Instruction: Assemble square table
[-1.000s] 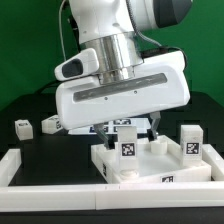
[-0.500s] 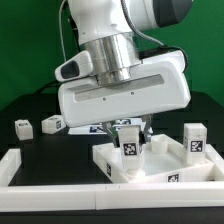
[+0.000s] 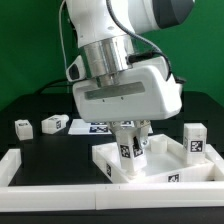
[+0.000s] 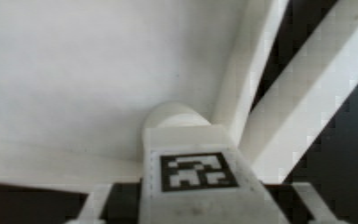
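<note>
Exterior view: the claw [image 3: 128, 139] hangs slightly tilted over the slab [image 3: 165, 168], the white square tabletop. The slab lies flat on the dark counter [image 3: 20, 100], inside the white border rail [image 3: 40, 166].

We read the claw as closed, at a narrow setting, on one tagged leg [image 3: 127, 152]; its dark fingers sit against the leg's two sides. The gripped leg is nearly upright with its tag facing the camera. It stands over the part of the slab toward the exterior view's left, its lower end at the slab's surface. We cannot tell whether that end sits in a corner socket.

Wrist view: the same leg [image 4: 194, 160] fills the middle between the fingers [image 4: 108, 205], with its tag toward the lens. Its rounded far end is against the white slab [image 4: 69, 80]. A white strip [image 4: 309, 90] runs slantwise beside it; we cannot say whether it is slab edge or rail.

Other parts, exterior view:
- A second leg [image 3: 193, 141] stands upright at the slab's near corner on the exterior view's right.
- A third leg [image 3: 21, 127] and a fourth leg [image 3: 54, 124] lie on the counter toward the exterior view's left, well apart from the slab.
- The marker board [image 3: 92, 127] lies flat behind the slab, partly hidden by the arm.
</note>
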Robot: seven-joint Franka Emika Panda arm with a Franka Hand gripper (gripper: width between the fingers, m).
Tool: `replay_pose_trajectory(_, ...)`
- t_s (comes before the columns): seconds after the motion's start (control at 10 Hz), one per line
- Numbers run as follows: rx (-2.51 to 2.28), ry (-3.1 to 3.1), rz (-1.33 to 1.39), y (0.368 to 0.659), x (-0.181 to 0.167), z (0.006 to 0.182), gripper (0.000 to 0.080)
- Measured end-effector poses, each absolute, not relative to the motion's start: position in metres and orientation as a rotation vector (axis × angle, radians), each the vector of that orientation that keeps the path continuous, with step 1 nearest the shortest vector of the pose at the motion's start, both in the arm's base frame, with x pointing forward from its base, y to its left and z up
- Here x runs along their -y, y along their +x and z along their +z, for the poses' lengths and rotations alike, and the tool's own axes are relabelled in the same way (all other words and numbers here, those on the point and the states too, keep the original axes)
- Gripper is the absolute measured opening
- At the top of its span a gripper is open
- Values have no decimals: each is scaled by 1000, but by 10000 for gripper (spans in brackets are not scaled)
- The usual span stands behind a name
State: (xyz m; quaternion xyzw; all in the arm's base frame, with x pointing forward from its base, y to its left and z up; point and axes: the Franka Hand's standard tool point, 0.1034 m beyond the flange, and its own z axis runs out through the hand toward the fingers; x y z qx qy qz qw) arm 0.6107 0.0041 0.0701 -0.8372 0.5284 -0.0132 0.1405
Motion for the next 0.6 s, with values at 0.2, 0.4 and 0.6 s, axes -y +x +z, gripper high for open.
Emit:
replay_pose_trajectory(0.2,-1842,-2137,27,611,-5,69,289)
replay_pose_trajectory(0.4,-1899,-2069,46,611,-7,69,369)
replay_pose_trajectory(0.6,-1805,-2156,27,611,-8,69,553)
